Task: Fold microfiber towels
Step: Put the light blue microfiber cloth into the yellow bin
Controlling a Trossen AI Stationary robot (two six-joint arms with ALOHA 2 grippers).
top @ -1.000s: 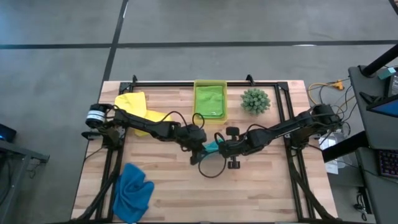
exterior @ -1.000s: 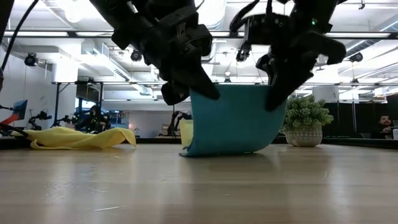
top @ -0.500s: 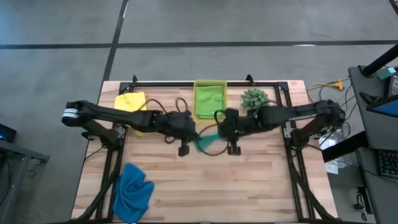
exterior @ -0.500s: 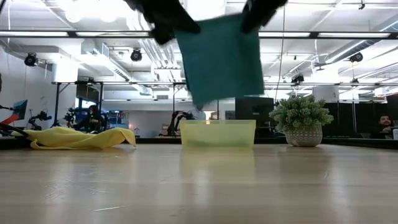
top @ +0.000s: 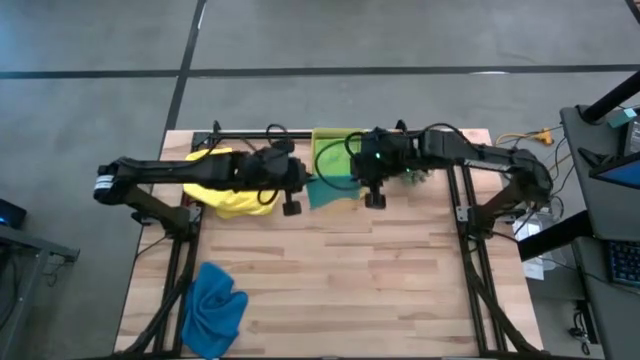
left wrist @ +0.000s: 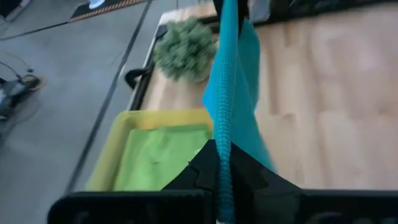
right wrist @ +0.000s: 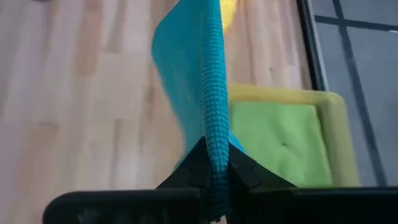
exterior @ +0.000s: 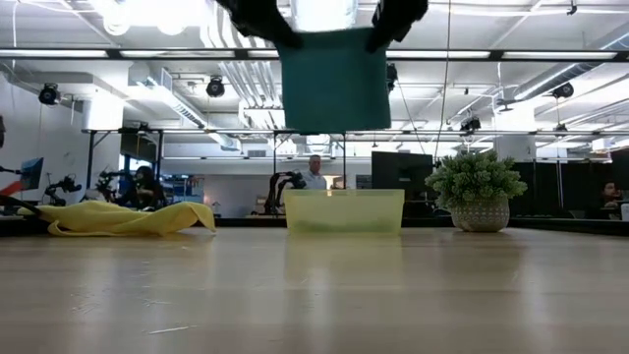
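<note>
Both tools, left tool and right tool pinching the teal towel, have carried it up over the bin at centre, ready for dropping in.

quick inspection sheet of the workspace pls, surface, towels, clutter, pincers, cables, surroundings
surface: wooden table, mostly bare at the front
job's things: teal towel hanging in the air above the bin; lime green towel inside the bin; yellow towel crumpled at the back left; blue towel bunched at the front left
clutter: translucent bin; small plant
grippers: left pincer and right pincer each shut on a top corner of the teal towel
cables: loose wires off the table's right edge
surroundings: people far behind, desks, monitors
</note>
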